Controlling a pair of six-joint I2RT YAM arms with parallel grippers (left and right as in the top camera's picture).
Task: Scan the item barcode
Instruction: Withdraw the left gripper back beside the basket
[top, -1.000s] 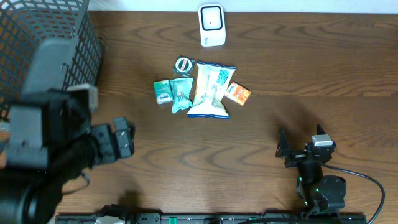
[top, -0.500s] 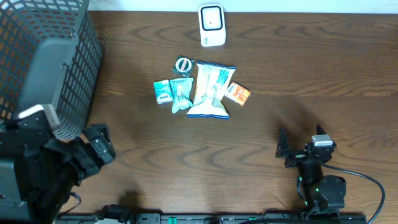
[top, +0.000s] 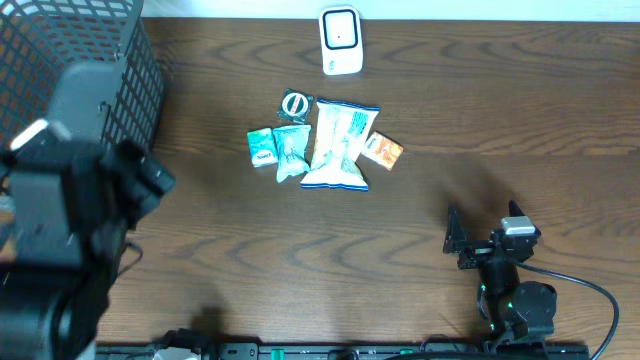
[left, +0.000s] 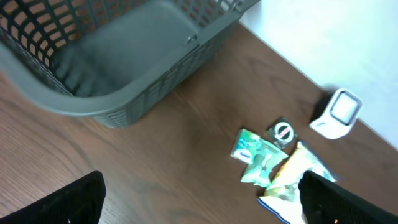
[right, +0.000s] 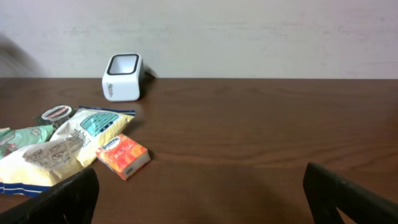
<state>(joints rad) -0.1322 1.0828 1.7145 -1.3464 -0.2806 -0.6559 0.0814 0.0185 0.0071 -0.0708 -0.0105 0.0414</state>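
Dark wooden table (top: 520, 90) under a pale wall, and I'm looking at the goods bunched mid-table. A tall white-and-teal snack bag (top: 338, 145) lies flat, with a small orange box (top: 382, 149) touching its right edge. On its left sit a crumpled teal packet (top: 291, 152) and a smaller teal box (top: 262, 147), with a round dark-rimmed item (top: 296, 104) just above them. The white scanner (top: 340, 41) stands at the far edge, near the pile. My left gripper (left: 199, 193) hovers by the grey mesh basket (top: 70, 60), jaws spread wide, nothing between them. My right gripper (top: 483, 228) gapes empty too, well apart from the pile.
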